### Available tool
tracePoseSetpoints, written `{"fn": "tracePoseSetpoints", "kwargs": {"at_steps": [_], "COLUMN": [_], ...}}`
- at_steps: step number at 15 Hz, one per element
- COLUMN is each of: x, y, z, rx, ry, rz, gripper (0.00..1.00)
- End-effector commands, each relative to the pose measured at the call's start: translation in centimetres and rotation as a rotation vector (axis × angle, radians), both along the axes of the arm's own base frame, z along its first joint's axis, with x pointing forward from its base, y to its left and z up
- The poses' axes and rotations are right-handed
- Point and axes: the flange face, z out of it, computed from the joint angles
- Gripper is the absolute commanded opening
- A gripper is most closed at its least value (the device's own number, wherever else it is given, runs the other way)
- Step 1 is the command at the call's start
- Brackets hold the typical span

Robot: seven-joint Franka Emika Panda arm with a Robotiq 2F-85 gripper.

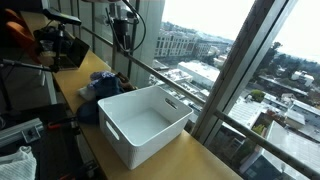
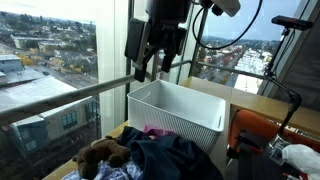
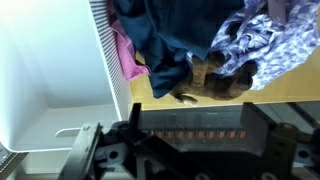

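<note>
Currently, the end effector (image 2: pixel 150 72) is hovering wide open and empty above the clothes pile (image 2: pixel 165 155), beside the white basket (image 2: pixel 185 112) on the desk (image 1: pixel 203 160).

— What do we lose at the edges?
— In the wrist view the white bin (image 3: pixel 45 70) runs off the left edge, and the clothes pile (image 3: pixel 190 35) off the top.
— And the claw (image 1: pixel 122 40)?
— It's too small and dark in an exterior view for us to read its tips. The wrist view shows its blurred housing.
— The brown toy (image 3: pixel 205 85)?
— It's partly under the clothes pile, but we can tell it's a stuffed animal.
</note>
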Motion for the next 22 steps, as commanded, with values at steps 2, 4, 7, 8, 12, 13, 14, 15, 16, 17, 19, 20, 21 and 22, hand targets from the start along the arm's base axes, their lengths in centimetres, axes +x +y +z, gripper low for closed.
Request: {"fn": "tracePoseSetpoints", "kwargs": {"at_steps": [2,4,7,8,12,13,14,15,16,17,19,20,21,22], "x": [0.0,0.0,0.0,-0.2,-2.7,-3.5,-4.4,-5.4,-6.4,-7.2,-8.4,-8.5,-8.5,-8.5], "y": [0.0,0.0,0.6,2.0,9.9,11.9,14.0,15.5,16.7,17.3,17.1,16.7,15.9,15.3], "z": [0.1,0.1,-0.8,-2.1,-7.8,-9.4,-11.6,-13.4,-15.7,-17.2,-20.3,-21.2,-22.0,-22.5], "rx": [0.000,0.000,-0.010,-0.014,-0.030,-0.030,-0.038,-0.047,-0.060,-0.076,-0.111,-0.128,-0.149,-0.161], "ry": [0.001,0.001,-0.003,-0.012,-0.043,-0.049,-0.051,-0.053,-0.050,-0.048,-0.038,-0.036,-0.038,-0.041], "rz": [0.000,0.000,0.004,0.020,0.115,0.140,0.170,0.196,0.224,0.244,0.272,0.276,0.280,0.284], "gripper": [1.00,1.00,1.00,1.00,1.00,1.00,1.00,1.00,1.00,1.00,1.00,1.00,1.00,1.00]}}
